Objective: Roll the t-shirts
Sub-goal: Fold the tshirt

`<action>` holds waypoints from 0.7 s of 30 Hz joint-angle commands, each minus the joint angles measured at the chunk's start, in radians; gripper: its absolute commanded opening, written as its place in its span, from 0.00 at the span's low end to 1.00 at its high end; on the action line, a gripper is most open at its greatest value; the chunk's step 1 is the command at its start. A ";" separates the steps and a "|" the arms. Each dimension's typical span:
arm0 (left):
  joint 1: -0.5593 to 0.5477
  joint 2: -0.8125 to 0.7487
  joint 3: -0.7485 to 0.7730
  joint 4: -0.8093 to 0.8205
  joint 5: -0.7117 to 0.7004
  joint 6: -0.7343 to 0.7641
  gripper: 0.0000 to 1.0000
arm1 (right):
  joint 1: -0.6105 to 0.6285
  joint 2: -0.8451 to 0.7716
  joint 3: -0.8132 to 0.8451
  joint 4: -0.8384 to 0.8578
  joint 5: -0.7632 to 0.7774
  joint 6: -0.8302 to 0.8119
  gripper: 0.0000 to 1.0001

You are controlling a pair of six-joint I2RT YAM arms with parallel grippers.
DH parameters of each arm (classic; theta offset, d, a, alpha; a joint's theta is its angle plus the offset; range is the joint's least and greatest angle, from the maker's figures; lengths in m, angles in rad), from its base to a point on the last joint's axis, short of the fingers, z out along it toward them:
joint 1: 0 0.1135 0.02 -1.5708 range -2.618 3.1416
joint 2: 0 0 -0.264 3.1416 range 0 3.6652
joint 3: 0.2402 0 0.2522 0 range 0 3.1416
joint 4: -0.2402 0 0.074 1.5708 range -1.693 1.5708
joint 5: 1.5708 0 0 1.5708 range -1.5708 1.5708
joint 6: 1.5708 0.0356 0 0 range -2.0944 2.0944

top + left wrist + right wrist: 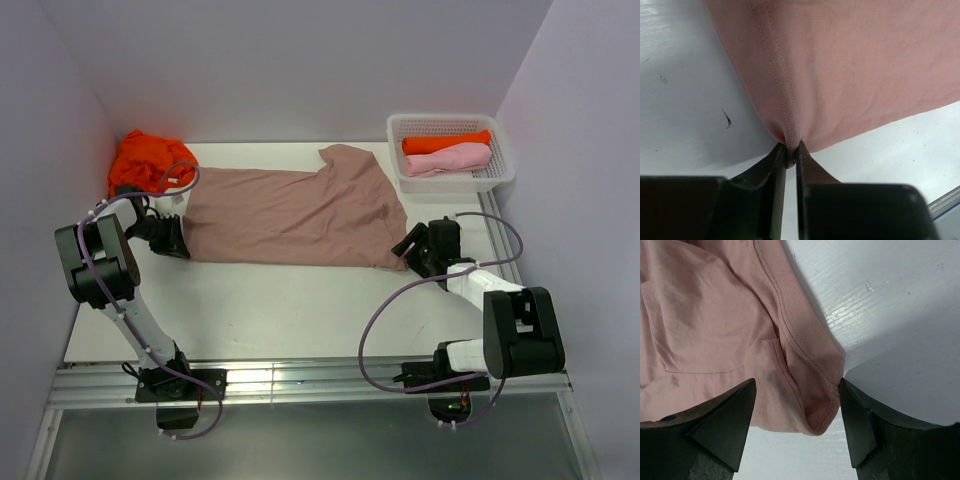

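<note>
The brown shirt (295,215) lies spread flat across the middle of the table (300,310), one sleeve pointing to the back. The left gripper (180,240) is at its near left corner. From above its fingers are hard to see, but in the left wrist view the left gripper (791,152) is pressed on the hemmed corner of the brown shirt (855,65) – a small fold of cloth sits between the jaws. The rest of the shirt is cut off in that view.

The right gripper (407,245) is at the near right corner. In its own view the right gripper (797,385) has the jaws spread wide, one on each side of a ribbed, folded edge of the shirt (710,325); whether the tips touch the cloth I cannot tell.

A crumpled orange shirt (140,160) lies at the back left, partly hidden by the left arm. The basket (455,183) at the back right holds a rolled orange shirt (445,142) and a pink shirt (450,160) – their lower parts are hidden by its wall.
</note>
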 commanded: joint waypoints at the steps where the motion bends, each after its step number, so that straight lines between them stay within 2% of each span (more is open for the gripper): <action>1: -0.007 0.048 -0.040 -0.045 -0.069 0.027 0.13 | -0.002 0.013 -0.013 0.034 -0.026 0.014 0.74; 7: -0.007 0.033 -0.030 -0.049 -0.075 0.037 0.00 | 0.001 0.009 -0.031 0.030 -0.023 0.020 0.74; 17: -0.008 0.025 -0.022 -0.068 -0.070 0.062 0.00 | 0.002 -0.120 -0.072 -0.055 0.009 0.074 0.74; 21: -0.007 0.025 -0.020 -0.068 -0.066 0.068 0.00 | 0.004 -0.148 -0.082 -0.081 -0.025 0.106 0.74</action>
